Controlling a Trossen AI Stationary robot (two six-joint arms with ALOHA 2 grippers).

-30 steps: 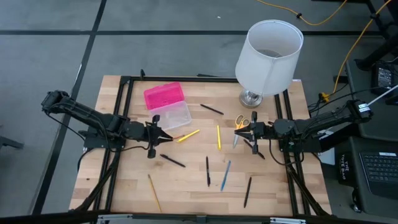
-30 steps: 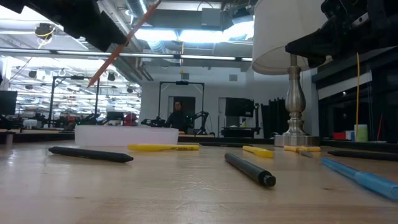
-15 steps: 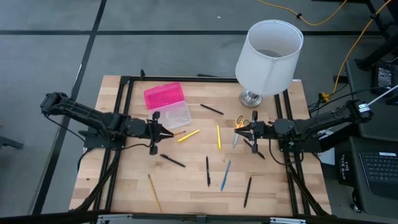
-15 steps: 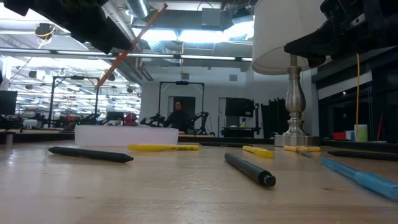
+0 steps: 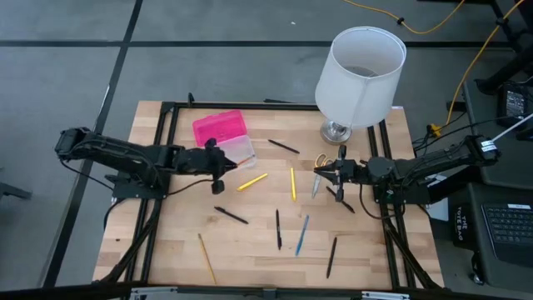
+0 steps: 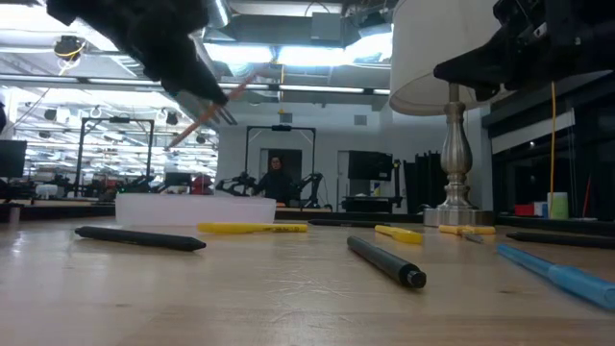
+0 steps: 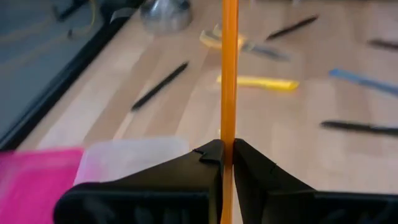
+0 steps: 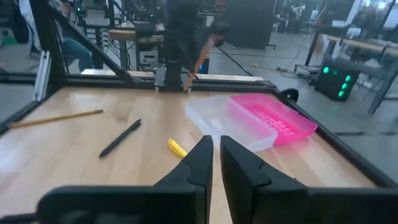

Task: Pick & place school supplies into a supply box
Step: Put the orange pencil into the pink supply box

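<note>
Over the left half of the table, the left gripper point(image 5: 223, 163) is clamped tight on an orange pencil point(image 7: 229, 74) and hangs at the near edge of the supply box point(image 5: 236, 153), whose clear base lies open beside its pink lid point(image 5: 218, 128). The relation that matters is pencil to base: in the left wrist view the pencil's long axis runs straight out ahead of the jaws, with the translucent base point(image 7: 134, 160) just below and to one side of the fingers, so the left arm is plainly the nearer one for the drop. The low view adds what the overhead cannot: the pencil point(image 6: 213, 108) is tilted and held well above the base point(image 6: 195, 208), not yet inside it. Further right, loose pens and pencils lie scattered on the wood, among them a yellow marker point(image 5: 252, 181) near the box and a blue pen point(image 5: 301, 234) toward the front. On the right, the right gripper point(image 5: 320, 172) waits above the table close to the scissors point(image 5: 324, 162), its fingers nearly together with nothing visibly between them; its wrist view looks across to the box point(image 8: 252, 121) and the left arm beyond.
</note>
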